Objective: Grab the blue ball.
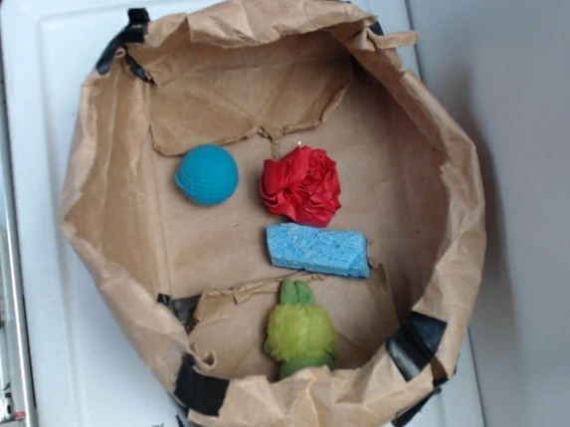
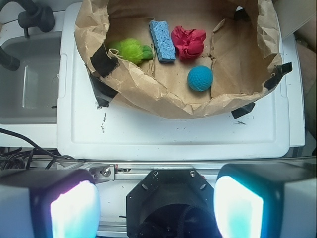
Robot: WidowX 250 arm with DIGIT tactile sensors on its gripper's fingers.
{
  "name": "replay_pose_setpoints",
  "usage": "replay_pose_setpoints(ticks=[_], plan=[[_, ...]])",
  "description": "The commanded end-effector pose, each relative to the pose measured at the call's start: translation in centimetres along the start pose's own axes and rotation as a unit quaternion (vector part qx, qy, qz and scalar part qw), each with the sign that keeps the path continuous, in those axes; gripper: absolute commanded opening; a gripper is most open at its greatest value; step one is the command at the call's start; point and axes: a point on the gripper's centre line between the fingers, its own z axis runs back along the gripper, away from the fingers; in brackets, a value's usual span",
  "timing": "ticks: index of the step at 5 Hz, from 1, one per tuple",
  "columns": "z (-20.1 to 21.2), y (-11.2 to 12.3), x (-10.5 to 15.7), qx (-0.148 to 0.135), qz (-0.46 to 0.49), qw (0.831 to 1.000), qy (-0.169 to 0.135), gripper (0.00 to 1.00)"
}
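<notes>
Wrist: jaws apparently released, well short of blue ball [image 2: 200,78] beside red wad [image 2: 188,41].

crumpled matt brown paper bag [image 1: 113,189], dimpled matt blue ball [image 1: 207,174], porous sponge block [image 1: 318,251]

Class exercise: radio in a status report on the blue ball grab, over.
Gripper open, empty, back from the paper bin. Blue ball on the bin floor, untouched. Red wad beside it with a gap; ball clear from above.
</notes>
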Motion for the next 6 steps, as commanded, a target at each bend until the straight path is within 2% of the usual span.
replay_pose_setpoints(ticks=[1, 2, 6], plan=[[0.0, 0.0, 0.0, 0.000, 0.000, 1.000, 0.000, 1.00], [-1.2, 1.1, 4.6, 0.002, -0.017, 1.000, -0.001, 1.00], [-1.2, 1.1, 4.6, 0.002, -0.017, 1.000, -0.001, 1.00]])
